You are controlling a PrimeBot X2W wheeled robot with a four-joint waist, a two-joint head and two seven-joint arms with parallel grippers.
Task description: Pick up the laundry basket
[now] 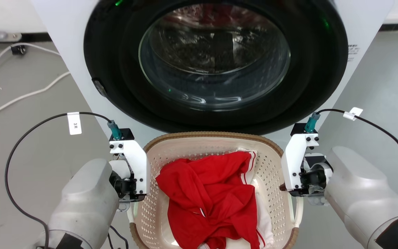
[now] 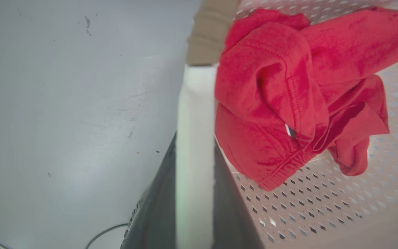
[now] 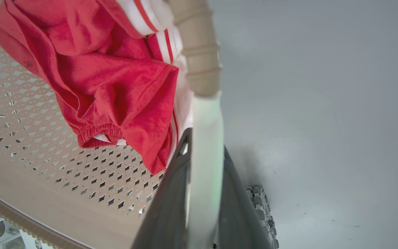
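Laundry basket (image 1: 271, 173): cream perforated plastic with a brown woven-look rim, at 6 o'clock in the head view, just before the round dark door of the white washing machine (image 1: 216, 62), which fills 12 o'clock. Contents: one crumpled red garment (image 1: 212, 193) with white stripes, heaped in the middle and toward the 3 o'clock wall. Left claw (image 2: 195, 145): at the basket's 9 o'clock side, its two dark fingers pressed against either face of the white left side handle (image 2: 195, 103), pinching it. Right claw (image 3: 206, 140): at the basket's 3 o'clock side, fingers likewise clamped on the white right side handle (image 3: 206, 121). Grey floor (image 1: 29, 138) on both sides of the basket; whether the basket rests on it cannot be told. White cable (image 1: 22, 97) lies on the floor at 10 o'clock.
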